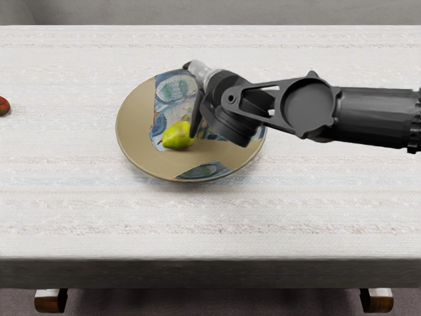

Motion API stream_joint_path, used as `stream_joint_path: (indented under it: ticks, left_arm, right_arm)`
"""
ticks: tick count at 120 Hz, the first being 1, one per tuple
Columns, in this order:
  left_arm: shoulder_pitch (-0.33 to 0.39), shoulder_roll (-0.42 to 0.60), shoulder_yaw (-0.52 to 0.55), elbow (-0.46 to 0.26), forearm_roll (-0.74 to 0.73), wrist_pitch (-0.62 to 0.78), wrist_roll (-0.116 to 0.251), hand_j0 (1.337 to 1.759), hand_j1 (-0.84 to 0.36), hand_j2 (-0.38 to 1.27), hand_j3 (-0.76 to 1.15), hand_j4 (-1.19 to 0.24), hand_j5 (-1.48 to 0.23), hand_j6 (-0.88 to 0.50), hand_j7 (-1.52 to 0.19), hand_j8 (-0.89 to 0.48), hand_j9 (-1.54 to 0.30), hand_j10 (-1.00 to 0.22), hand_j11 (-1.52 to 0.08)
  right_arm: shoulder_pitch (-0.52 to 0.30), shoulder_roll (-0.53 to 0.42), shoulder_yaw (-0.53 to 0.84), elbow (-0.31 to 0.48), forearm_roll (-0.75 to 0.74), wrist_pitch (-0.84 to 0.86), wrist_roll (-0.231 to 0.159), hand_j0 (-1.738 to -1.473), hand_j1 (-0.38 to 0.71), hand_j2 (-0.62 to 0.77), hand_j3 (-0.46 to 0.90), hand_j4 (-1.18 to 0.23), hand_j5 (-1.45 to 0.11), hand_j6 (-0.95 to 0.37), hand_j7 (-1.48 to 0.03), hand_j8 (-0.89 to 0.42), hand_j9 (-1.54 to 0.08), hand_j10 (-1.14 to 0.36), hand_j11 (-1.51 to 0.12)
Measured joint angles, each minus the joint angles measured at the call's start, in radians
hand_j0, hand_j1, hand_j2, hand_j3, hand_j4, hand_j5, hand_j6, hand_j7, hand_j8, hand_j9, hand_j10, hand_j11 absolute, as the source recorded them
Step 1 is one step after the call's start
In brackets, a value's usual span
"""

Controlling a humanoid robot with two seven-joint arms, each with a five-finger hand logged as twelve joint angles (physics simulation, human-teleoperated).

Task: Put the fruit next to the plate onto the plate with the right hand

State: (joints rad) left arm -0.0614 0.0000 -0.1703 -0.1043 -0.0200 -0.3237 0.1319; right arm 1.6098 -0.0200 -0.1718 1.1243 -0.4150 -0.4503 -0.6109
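On the patterned plate (pixel 131 141) at mid-table, the pear (pixel 176 136) lies on its side while the right hand (pixel 212 99), fingers (pixel 195 118) slack and one touching the fruit, would best lift straight up so nothing rolls.

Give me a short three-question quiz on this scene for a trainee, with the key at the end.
1. True or false: the pear lies on the plate.
2. The hand over the plate is on an arm that enters from: A) the left, B) the right, C) the bottom.
3. Fill in: the small red thing sits at the table's ____ edge in the picture.
Key: 1 true; 2 B; 3 left.
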Motion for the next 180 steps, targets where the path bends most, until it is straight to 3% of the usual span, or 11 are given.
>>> stream_joint_path:
  ticks: [28, 46, 64, 77, 112, 152, 180]
  left_arm:
    - [0.0, 0.0, 0.0, 0.0, 0.0, 0.0, 0.0, 1.658, 0.35, 0.0, 0.0, 0.0, 0.0, 0.0, 0.0, 0.0, 0.0, 0.0, 0.0]
    - [0.002, 0.0, 0.0, 0.0, 0.0, 0.0, 0.0, 1.658, 0.35, 0.0, 0.0, 0.0, 0.0, 0.0, 0.0, 0.0, 0.0, 0.0, 0.0]
    - [0.002, 0.0, 0.0, 0.0, 0.0, 0.0, 0.0, 1.658, 0.35, 0.0, 0.0, 0.0, 0.0, 0.0, 0.0, 0.0, 0.0, 0.0, 0.0]
    - [0.002, 0.0, 0.0, 0.0, 0.0, 0.0, 0.0, 1.658, 0.35, 0.0, 0.0, 0.0, 0.0, 0.0, 0.0, 0.0, 0.0, 0.0, 0.0]
    - [0.003, 0.0, 0.0, -0.001, -0.001, 0.0, 0.0, 1.658, 0.35, 0.0, 0.0, 0.0, 0.0, 0.0, 0.0, 0.0, 0.0, 0.0, 0.0]
    - [0.002, 0.0, 0.0, 0.0, -0.001, 0.0, 0.0, 1.658, 0.35, 0.0, 0.0, 0.0, 0.0, 0.0, 0.0, 0.0, 0.0, 0.0, 0.0]
    - [0.0, 0.0, 0.0, 0.0, 0.0, 0.0, 0.0, 1.658, 0.35, 0.0, 0.0, 0.0, 0.0, 0.0, 0.0, 0.0, 0.0, 0.0, 0.0]
  right_arm:
    - [-0.022, -0.018, 0.087, 0.06, 0.044, -0.03, 0.0, -1.658, -0.34, 0.0, 0.0, -0.02, -0.03, -0.02, -0.03, -0.01, -0.03, -0.02, -0.03]
    - [-0.055, -0.085, 0.193, 0.188, 0.058, -0.032, 0.0, -1.658, -0.34, 0.0, 0.0, -0.01, -0.01, -0.01, -0.01, -0.01, -0.01, -0.01, -0.01]
    - [-0.214, -0.199, 0.4, 0.334, 0.061, 0.104, 0.0, -1.658, -0.35, 0.0, 0.0, -0.01, -0.01, -0.01, -0.01, 0.0, -0.01, 0.0, -0.01]
    - [-0.342, -0.257, 0.566, 0.383, 0.064, 0.286, 0.0, -1.658, -0.35, 0.0, 0.0, 0.0, 0.0, 0.0, 0.0, 0.0, 0.0, 0.0, 0.0]
    - [-0.576, -0.465, 0.826, 0.406, 0.269, 0.742, 0.0, -1.658, -0.35, 0.0, 0.0, 0.0, 0.0, 0.0, 0.0, 0.0, 0.0, 0.0, 0.0]
    - [-0.685, -0.722, 0.865, 0.404, 0.466, 1.002, 0.0, -1.658, -0.35, 0.0, 0.0, 0.0, 0.0, 0.0, 0.0, 0.0, 0.0, 0.0, 0.0]
    - [-0.717, -0.884, 0.865, 0.393, 0.571, 1.055, 0.0, -1.658, -0.35, 0.0, 0.0, 0.0, 0.0, 0.0, 0.0, 0.0, 0.0, 0.0, 0.0]
